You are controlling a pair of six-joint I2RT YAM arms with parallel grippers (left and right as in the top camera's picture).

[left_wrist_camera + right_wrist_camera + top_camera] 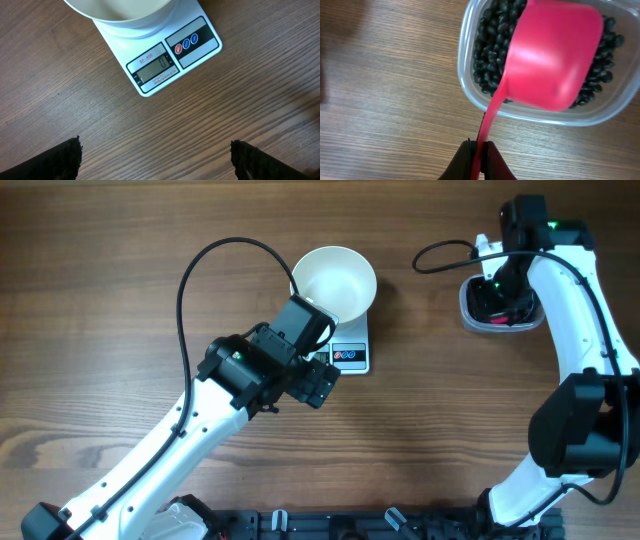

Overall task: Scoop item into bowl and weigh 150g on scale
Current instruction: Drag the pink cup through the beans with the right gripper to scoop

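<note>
Worktop [120, 240]: wood-grain, both arms reach in from the near edge.

Bowl [334, 280]: white, round, upright, sits on the scale [352, 358] near the middle of the far edge. Its inside shows plain white from overhead. It covers most of the platform, and only the scale's front strip pokes out toward the near edge.

Scale, left wrist view: the display [156, 69] shows a single digit that looks like zero. Round buttons [186, 44] sit beside it, one red and the others blue. The bowl's rim overhangs the top of the scale body.

Left gripper [157, 162]: claw spread wide, nothing between the black fingertips [57, 160], bare wood below. It is just on the near side of the scale, not touching it. A black cable [200, 270] loops from this arm toward the far edge.

Right gripper [479, 150]: claw pressed together, pinching the thin handle [492, 107] of the pink scoop [550, 55]. The scoop's cup is over the clear tub [465, 75], toward the far right corner, well apart from the bowl and scale.

Item [487, 55]: small black beans, all seen in the tub, packed around and under the scoop. The cup's outer wall faces the wrist camera, so I cannot tell if it is loaded or if it touches the beans.
</note>
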